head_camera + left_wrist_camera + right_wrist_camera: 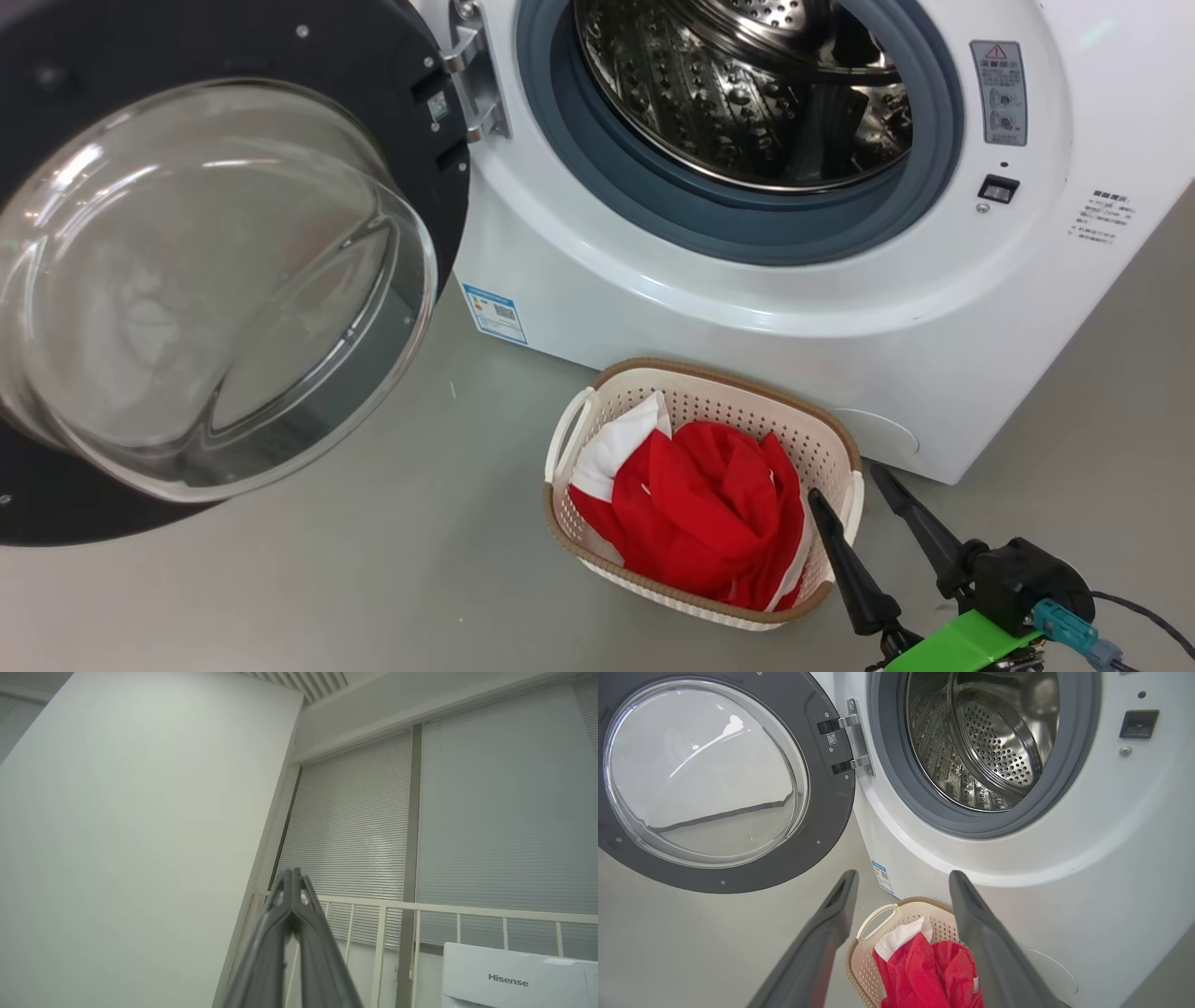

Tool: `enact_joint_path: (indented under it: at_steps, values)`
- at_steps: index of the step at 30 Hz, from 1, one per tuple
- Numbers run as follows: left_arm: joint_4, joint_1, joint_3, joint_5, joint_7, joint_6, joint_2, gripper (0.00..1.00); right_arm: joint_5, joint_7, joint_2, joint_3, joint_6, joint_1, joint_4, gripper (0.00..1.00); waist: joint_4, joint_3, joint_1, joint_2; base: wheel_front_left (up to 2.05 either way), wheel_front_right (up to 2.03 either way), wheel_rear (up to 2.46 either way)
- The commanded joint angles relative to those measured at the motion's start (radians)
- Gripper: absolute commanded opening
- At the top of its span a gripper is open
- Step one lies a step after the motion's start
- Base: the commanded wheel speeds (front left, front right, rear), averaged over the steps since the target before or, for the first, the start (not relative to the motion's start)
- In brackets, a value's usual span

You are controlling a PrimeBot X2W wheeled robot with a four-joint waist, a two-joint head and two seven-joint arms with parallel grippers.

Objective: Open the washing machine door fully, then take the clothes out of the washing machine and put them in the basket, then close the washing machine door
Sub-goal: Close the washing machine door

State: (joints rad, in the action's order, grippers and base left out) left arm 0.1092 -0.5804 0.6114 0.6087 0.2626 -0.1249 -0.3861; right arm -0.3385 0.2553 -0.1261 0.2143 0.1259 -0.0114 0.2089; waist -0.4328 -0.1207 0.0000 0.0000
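your right gripper (845, 481) hangs spread beside the basket (709, 371), clothes (709, 523) inside it; left gripper (292, 871) is pinched together, empty. the door (205, 280) stands wide: a glancing push may slip off its slick rim.

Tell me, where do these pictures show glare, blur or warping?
Head view: glare streaks on the washing machine door, glints in the drum. Right wrist view: the washing machine bulges through the wide lens. Left wrist view: flat, dim light; the left pincer looks soft.
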Motion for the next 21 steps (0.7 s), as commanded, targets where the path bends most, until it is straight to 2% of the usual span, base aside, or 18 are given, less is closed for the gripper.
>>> enact_joint_path:
  at_steps: [1,4,8,11,18,21]
  values:
    - [0.027,-0.027,0.021,0.024,-0.001,-0.005,-0.079,0.00,0.014,0.006,-0.008,0.025,0.005,-0.044,-0.023,1.00,0.009,-0.010,0.0000,0.0000,0.00,0.00,0.00]
    - [0.226,-0.091,0.003,0.125,-0.036,-0.006,-0.157,0.00,0.017,0.006,-0.010,0.026,0.005,-0.053,-0.023,1.00,0.014,-0.022,0.0000,0.0000,0.00,0.00,0.00]
    - [0.461,-0.173,-0.041,0.225,-0.158,-0.006,-0.244,0.00,0.021,0.006,-0.010,0.030,0.005,-0.058,-0.021,1.00,0.018,-0.034,0.0000,0.0000,0.00,0.00,0.00]
    - [0.602,-0.230,-0.071,0.284,-0.264,-0.006,-0.289,0.00,0.022,0.006,-0.009,0.034,0.005,-0.060,-0.017,1.00,0.018,-0.040,0.0000,0.0000,0.00,0.00,0.00]
    - [0.867,-0.318,-0.136,0.343,-0.561,-0.004,-0.367,0.00,0.022,0.006,-0.006,0.050,0.005,-0.064,-0.011,1.00,0.021,-0.049,0.0000,0.0000,0.00,0.00,0.00]
    - [0.931,-0.338,-0.154,0.362,-0.678,-0.004,-0.377,0.00,0.022,0.006,-0.005,0.053,0.005,-0.065,-0.011,1.00,0.023,-0.054,0.0000,0.0000,0.00,0.00,0.00]
